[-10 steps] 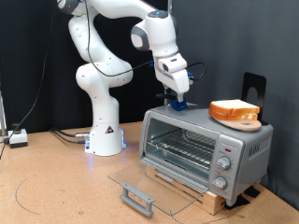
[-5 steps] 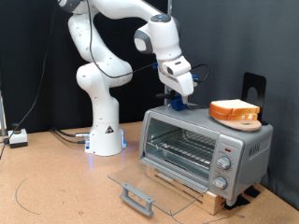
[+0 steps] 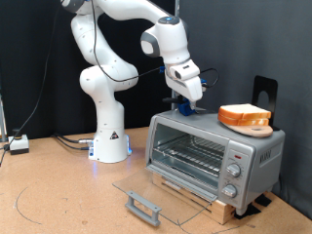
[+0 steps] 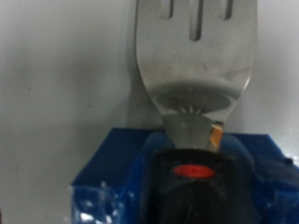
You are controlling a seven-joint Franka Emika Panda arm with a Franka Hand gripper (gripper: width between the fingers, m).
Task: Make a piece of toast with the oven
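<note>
The silver-grey oven stands on a wooden base at the exterior view's right. Its glass door lies open and flat, and the wire rack inside is bare. The piece of toast lies in a stack with a second slice on a round wooden board on the oven's roof. My gripper hangs just above the roof's left part, to the left of the bread, at a blue-and-black object. The wrist view shows a slotted metal spatula blade running into a black handle with a red mark inside a blue piece. My fingers do not show clearly.
The open door's grey bar handle juts out over the brown table in front of the oven. A black stand rises behind the oven. Cables and a small white box lie at the exterior view's left, near the arm's base.
My gripper has shifted slightly to the exterior view's right over the oven roof, then held still. The bread and the oven door have not moved.
</note>
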